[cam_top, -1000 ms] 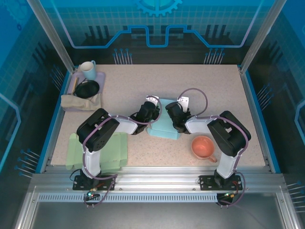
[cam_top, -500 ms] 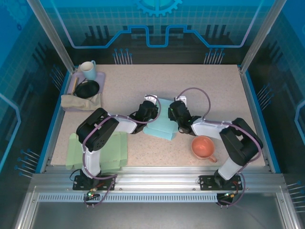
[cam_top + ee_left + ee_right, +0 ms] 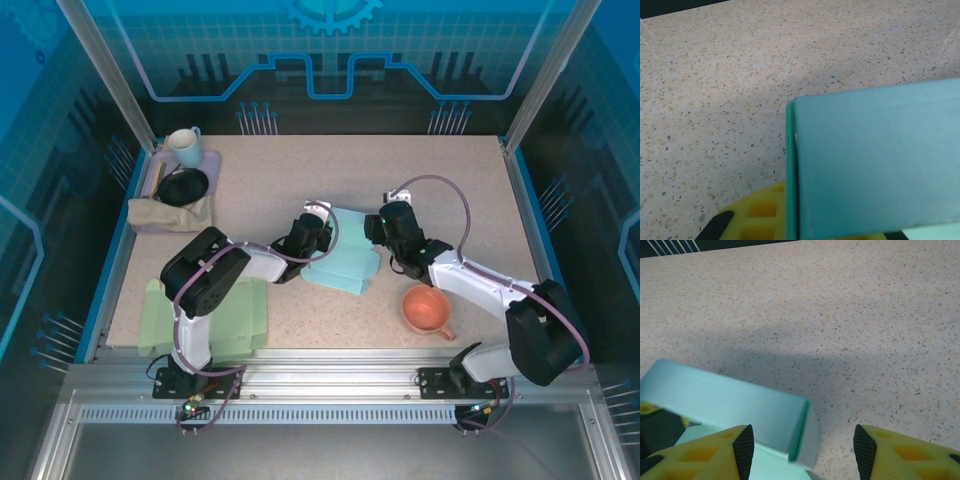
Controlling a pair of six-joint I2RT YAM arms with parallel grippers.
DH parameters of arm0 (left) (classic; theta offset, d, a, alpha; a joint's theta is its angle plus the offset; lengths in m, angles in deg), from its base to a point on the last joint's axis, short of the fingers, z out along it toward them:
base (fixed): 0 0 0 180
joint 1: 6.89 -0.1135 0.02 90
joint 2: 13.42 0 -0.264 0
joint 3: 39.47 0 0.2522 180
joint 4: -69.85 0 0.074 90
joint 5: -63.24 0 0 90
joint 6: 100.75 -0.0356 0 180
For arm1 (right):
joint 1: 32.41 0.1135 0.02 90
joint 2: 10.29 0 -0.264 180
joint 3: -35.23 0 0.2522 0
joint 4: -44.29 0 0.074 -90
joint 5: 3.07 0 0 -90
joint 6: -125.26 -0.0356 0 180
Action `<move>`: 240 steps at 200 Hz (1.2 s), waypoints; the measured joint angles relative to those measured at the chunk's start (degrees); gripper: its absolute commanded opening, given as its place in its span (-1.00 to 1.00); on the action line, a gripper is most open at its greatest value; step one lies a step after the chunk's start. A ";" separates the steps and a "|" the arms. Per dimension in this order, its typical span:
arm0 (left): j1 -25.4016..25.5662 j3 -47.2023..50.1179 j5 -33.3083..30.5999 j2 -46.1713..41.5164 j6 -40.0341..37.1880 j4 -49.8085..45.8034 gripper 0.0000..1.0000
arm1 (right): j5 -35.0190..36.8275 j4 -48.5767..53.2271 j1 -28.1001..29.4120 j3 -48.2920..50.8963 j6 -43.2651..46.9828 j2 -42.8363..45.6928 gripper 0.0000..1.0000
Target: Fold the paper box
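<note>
Now that my right claw (image 3: 803, 440) has let go and drawn back rightward, its fingers stand apart over the table (image 3: 450, 180), just off the right corner of the paper box (image 3: 342, 262). My left claw (image 3: 318, 240) stays clenched on the box's left wall at mid-table. Open room lies far and right of the box; a cup (image 3: 425, 307) sits near, to the right.

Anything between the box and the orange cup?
Nothing. In the top view, the stretch of table between the box and the cup is bare.
</note>
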 measured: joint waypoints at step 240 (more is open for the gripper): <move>-0.20 15.65 8.44 -5.03 -0.59 8.20 -0.22 | -4.79 -9.94 -2.56 1.44 -8.28 -8.11 -0.09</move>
